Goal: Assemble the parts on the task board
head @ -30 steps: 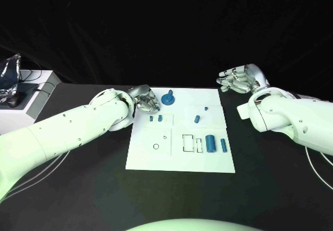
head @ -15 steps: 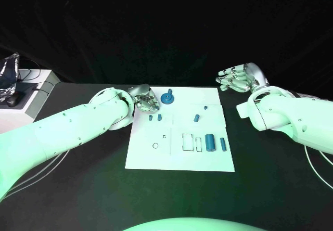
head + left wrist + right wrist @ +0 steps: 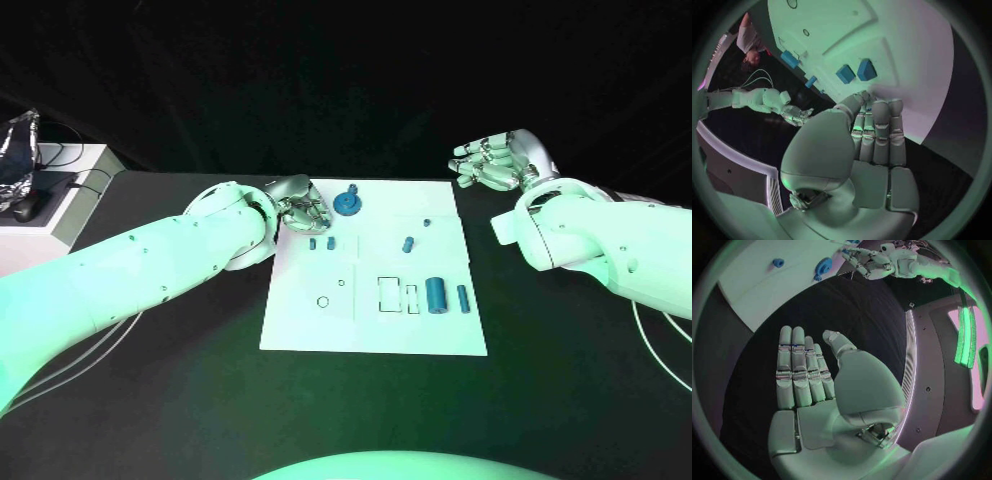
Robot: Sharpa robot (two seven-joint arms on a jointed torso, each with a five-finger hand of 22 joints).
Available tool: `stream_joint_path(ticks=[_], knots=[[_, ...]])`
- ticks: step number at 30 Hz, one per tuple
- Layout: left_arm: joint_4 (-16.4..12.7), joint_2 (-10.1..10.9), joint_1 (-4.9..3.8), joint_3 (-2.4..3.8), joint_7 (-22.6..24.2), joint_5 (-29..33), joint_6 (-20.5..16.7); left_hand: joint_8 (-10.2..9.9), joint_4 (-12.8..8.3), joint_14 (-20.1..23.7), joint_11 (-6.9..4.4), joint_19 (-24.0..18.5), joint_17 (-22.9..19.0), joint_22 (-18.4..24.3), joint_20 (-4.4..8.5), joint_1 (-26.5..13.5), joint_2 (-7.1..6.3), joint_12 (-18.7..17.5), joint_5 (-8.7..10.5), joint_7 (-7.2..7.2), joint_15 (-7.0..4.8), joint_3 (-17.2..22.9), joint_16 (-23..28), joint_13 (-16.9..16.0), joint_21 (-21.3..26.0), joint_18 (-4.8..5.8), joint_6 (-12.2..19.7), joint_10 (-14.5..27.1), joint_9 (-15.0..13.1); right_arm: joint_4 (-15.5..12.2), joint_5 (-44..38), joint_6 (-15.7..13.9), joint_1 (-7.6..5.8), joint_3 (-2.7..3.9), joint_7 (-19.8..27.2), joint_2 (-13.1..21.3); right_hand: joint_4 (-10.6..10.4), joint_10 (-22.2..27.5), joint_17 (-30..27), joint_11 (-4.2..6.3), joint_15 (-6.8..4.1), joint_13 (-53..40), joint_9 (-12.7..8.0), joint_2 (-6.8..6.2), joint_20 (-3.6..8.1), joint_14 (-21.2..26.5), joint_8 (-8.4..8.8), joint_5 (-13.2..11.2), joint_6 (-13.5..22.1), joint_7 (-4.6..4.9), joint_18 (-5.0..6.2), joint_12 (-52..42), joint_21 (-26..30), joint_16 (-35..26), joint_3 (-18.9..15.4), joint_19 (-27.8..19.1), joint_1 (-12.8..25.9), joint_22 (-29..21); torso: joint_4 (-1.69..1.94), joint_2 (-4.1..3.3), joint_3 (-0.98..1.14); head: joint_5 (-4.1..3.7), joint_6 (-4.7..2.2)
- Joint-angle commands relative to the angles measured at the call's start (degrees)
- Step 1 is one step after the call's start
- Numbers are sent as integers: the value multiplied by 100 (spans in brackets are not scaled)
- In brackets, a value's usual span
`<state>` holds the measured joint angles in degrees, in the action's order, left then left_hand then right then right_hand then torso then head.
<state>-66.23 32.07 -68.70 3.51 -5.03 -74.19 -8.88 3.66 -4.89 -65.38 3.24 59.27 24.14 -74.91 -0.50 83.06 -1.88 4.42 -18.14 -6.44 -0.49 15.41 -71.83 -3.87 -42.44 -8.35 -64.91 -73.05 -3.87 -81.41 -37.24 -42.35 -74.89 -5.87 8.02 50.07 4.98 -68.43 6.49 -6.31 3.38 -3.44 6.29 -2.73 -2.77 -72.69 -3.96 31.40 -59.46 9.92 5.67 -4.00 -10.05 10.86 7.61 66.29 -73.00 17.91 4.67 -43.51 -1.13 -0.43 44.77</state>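
Note:
The white task board lies mid-table. On it are a round blue part, two small blue parts, a short one, and a thick cylinder beside a slim one. My left hand hovers at the board's far left corner. In the left wrist view its fingers are straight and together and hold a small blue part, just short of the two small parts. My right hand is off the board's far right corner. Its palm is flat, its fingers are close together and it holds nothing.
Outlined slots and a small ring mark show on the board's near half. A white box with a foil-wrapped object and cables stands at the table's far left edge. Black table surrounds the board.

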Motion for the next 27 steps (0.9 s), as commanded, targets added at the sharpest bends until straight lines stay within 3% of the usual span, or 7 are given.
stream_joint_path(ticks=[1, 11, 17, 20, 24, 25, 27], knots=[[-9, 12, 31, -23, -106, -42, 131, -19, 5, 52, 8, -32, 5, -68, 32, 26, -50, 22, -5, -15, 10, -16, 30, -2, -10, -20, 91, 62, 25, -7, -5, 27, 2, 1, 69, 3, 21, 39, -7, -6, 19, 7, -9, -42, -8, 10, 31, 31, 31, 13, -57, 35, -31, -19, -11, -42, -13, -25, 4, 0, -6, 2, 6], [-23, 37, 31, -21, -130, -18, -41, -30, -8, 120, 23, -36, -8, -57, 32, 52, -197, 64, -11, 55, 25, 79, 79, 0, 11, -13, 1009, 130, 45, -17, 4, 38, 4, 0, 103, 3, 22, 41, -6, -6, 20, 8, -9, -38, -10, 16, 32, 31, 34, 14, -55, 35, -37, -13, -12, -43, -20, -43, 5, 2, -5, 4, 8], [-42, 62, 32, -19, -130, -44, -123, -36, 25, 117, 17, -22, -6, -53, 35, 64, -238, 98, -9, 48, 21, 99, 80, -3, 19, -10, 1267, 124, 53, -4, 2, 80, 7, -2, 76, 9, 24, 41, -5, -6, 20, 8, -9, -37, -10, 18, 31, 31, 34, 14, -54, 35, -39, -11, -12, -43, -23, -49, 3, 1, -6, 1, 1], [-60, 83, 33, -12, -171, -77, -209, -43, 40, 107, 13, -17, -3, -49, 36, 65, -253, 112, -7, 63, 19, 89, 77, -5, 25, -8, 1419, 122, 59, -10, -69, 268, 9, -3, -39, 35, 40, 24, 4, 3, 3, 8, -3, -24, 7, -21, 27, 27, 13, 7, -39, 33, -80, 17, -4, -2, -49, -58, 9, 1, -6, 0, -3], [-69, 134, 33, 22, -218, -99, -293, -42, 49, 63, -5, 22, -3, -34, 49, 80, -274, 146, -19, 74, 1, 76, 85, -6, 33, -12, 1543, 97, 60, 8, -352, 659, 11, -5, -204, 58, 145, 43, 131, 34, -159, 9, 5, -27, 161, -514, 21, -168, -36, -8, 69, 42, -385, 277, -14, 405, -189, 92, -3, -4, -4, -17, -21], [-63, 154, 33, 32, -226, -77, -310, -39, 52, 61, -4, 23, -3, -33, 49, 79, -272, 147, -19, 73, 1, 77, 86, -6, 34, -12, 1520, 98, 58, 23, -520, 853, 11, -6, -265, 63, 216, 30, 246, 66, -275, 9, 9, -38, 268, -884, 20, -323, -77, -29, 137, 45, -620, 485, -31, 711, -287, 218, -3, 1, 2, -24, -31], [-53, 189, 33, 47, -206, 25, -349, -36, 64, 67, 2, 25, -6, -26, 51, 82, -265, 148, -18, 55, 5, 83, 109, -5, 47, -9, 1429, 113, 56, 40, -801, 1148, 11, -6, -355, 65, 268, -22, 418, 116, -386, 11, 11, -27, 378, -1248, 24, -555, -141, -80, 179, 46, -901, 725, -44, 1006, -357, 386, -6, 4, 6, -35, -55]])
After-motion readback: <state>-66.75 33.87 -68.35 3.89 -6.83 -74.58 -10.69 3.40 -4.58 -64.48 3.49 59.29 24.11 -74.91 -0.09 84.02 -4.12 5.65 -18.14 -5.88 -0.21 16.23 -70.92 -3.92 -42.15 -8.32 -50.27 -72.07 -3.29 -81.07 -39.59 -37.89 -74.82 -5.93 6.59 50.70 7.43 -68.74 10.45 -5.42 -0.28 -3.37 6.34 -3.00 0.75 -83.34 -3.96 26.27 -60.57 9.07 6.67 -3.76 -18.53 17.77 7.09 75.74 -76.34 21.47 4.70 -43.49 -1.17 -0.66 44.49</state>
